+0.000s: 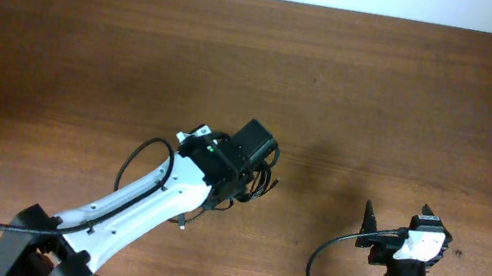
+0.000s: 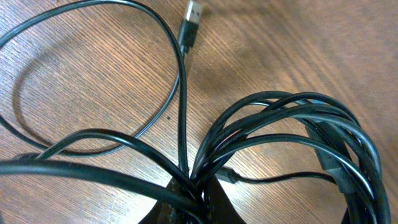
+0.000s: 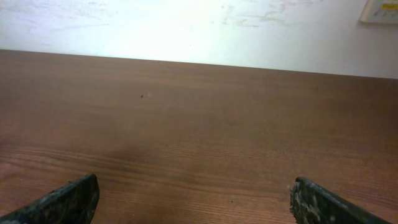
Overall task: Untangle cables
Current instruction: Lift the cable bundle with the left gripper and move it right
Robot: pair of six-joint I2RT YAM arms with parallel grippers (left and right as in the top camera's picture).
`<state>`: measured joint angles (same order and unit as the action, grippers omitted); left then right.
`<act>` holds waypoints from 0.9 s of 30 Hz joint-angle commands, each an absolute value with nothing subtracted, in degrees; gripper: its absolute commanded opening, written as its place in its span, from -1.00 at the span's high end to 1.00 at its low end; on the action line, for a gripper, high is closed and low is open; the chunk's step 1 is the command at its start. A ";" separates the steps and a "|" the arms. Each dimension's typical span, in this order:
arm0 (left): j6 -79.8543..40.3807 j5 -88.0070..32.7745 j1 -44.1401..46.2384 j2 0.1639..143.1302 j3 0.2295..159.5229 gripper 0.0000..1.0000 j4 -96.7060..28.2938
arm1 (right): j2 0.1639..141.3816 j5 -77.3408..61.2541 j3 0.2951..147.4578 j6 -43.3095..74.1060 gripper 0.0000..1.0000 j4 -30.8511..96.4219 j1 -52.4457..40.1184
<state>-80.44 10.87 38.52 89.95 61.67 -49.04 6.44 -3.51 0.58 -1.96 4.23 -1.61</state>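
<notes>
While the left arm reaches to mid-table, the left gripper (image 2: 189, 210) is clamped on the cables (image 2: 280, 118). Several black strands converge and pinch together right between its fingers at the bottom of the wrist view. From that pinch a multi-strand coil fans out to the right. Single loops run off left over the table (image 2: 93, 74). One strand runs up toward a USB plug (image 2: 192, 22) lying flat on the wood. Overhead, several cable loops and ends show beside and below the gripper head. Right gripper (image 3: 196, 202) is spread wide with nothing between the fingers, at the table's right side, well apart from the cables.
</notes>
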 commanded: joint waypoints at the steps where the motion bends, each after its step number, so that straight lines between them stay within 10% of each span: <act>1: -83.05 6.57 38.17 88.36 62.74 1.00 -49.12 | 6.22 -4.27 0.54 -1.93 -0.97 4.56 -1.87; 27: -86.50 15.33 46.72 88.49 62.67 1.00 -47.18 | 6.22 -4.27 0.54 -1.93 -0.97 4.56 -1.87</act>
<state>-87.02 13.58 46.72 89.47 61.73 -47.53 6.44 -3.51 0.58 -1.96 4.23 -1.61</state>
